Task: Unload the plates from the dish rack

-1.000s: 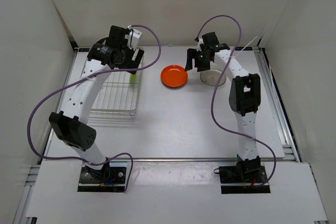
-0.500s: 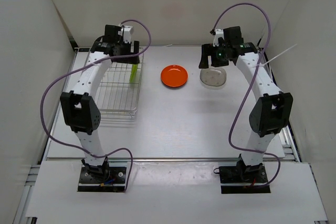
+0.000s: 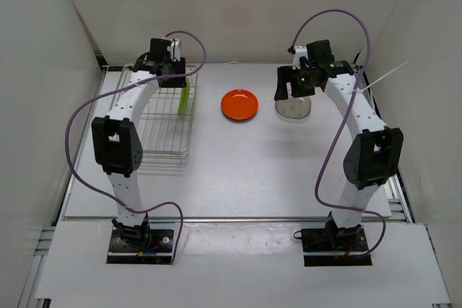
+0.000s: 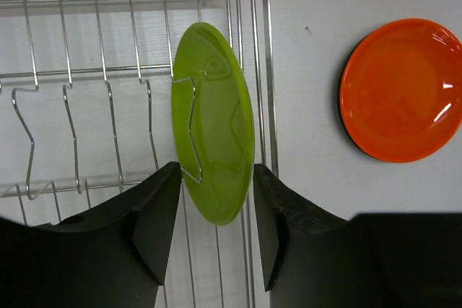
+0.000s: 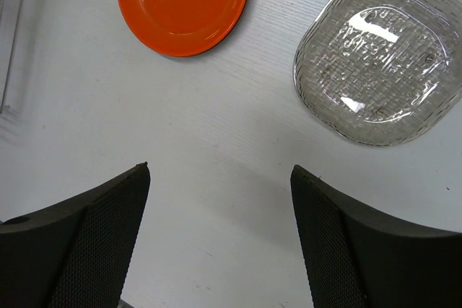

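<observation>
One lime green plate (image 4: 213,135) stands on edge, leaning, in the right end of the wire dish rack (image 4: 72,71); from above the plate (image 3: 185,96) and the rack (image 3: 155,151) sit at the far left. My left gripper (image 4: 215,167) straddles the plate's near rim, jaws half closed, tips close against both faces with gaps lower down. An orange-red plate (image 3: 239,104) (image 5: 180,1) lies flat on the table. A clear plate (image 3: 292,106) (image 5: 375,59) lies to its right. My right gripper (image 5: 220,171) (image 3: 292,86) hovers open and empty near the clear plate.
Purple cables arc over both arms. White walls close in the table on the left, back and right. The orange-red plate (image 4: 404,91) lies just right of the rack's side wire.
My left gripper has dropped over the green plate and narrowed its jaws around it. My right arm has pulled back from the clear plate, leaving it flat on the table.
</observation>
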`<state>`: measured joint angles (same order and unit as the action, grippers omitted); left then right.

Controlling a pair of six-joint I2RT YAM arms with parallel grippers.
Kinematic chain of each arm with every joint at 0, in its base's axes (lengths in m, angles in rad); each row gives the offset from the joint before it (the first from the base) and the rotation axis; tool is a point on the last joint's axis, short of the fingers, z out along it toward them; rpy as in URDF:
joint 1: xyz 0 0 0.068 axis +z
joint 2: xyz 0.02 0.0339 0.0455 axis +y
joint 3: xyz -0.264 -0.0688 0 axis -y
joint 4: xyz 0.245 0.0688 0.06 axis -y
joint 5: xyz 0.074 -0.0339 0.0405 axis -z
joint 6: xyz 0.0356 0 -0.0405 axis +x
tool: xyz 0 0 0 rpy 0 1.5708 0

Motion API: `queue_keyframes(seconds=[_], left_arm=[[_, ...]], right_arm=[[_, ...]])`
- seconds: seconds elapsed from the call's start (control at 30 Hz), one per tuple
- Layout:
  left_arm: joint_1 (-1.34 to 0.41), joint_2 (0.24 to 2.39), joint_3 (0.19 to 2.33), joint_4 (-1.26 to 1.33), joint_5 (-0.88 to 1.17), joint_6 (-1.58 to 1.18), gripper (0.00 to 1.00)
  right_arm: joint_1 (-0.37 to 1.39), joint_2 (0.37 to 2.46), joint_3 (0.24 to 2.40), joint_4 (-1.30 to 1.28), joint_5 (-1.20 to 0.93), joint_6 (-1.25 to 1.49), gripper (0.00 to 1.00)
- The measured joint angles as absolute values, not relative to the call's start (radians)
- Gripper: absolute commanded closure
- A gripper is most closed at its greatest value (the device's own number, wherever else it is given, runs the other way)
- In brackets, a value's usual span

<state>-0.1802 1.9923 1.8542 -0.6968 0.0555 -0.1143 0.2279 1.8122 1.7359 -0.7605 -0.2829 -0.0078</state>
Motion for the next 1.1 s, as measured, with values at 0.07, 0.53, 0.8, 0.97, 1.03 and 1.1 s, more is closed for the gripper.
queue_keyframes(seconds=[0.07, 0.53, 0.8, 0.97, 1.03, 1.1], left_arm=[[-0.181, 1.994, 1.856, -0.694, 0.039, -0.115, 0.45], [-0.201, 2.041, 1.872, -0.687, 0.014, -0.125, 0.46], [-0.202, 2.043, 1.872, -0.687, 0.006, -0.128, 0.82], [-0.212, 2.052, 1.872, -0.688, 0.028, -0.145, 0.89], [-0.214, 2.053, 1.874, -0.688, 0.029, -0.154, 0.89], [-0.213, 2.053, 1.875, -0.687, 0.030, -0.170, 0.89]], right_arm=[[0.226, 1.812, 1.736, -0.760, -0.291, -0.007, 0.18], [0.224, 1.812, 1.736, -0.760, -0.307, -0.007, 0.19], [0.224, 1.812, 1.736, -0.760, -0.318, -0.006, 0.19], [0.224, 1.812, 1.736, -0.760, -0.318, -0.006, 0.19], [0.224, 1.812, 1.734, -0.760, -0.318, -0.006, 0.19], [0.224, 1.811, 1.726, -0.760, -0.318, -0.006, 0.19]])
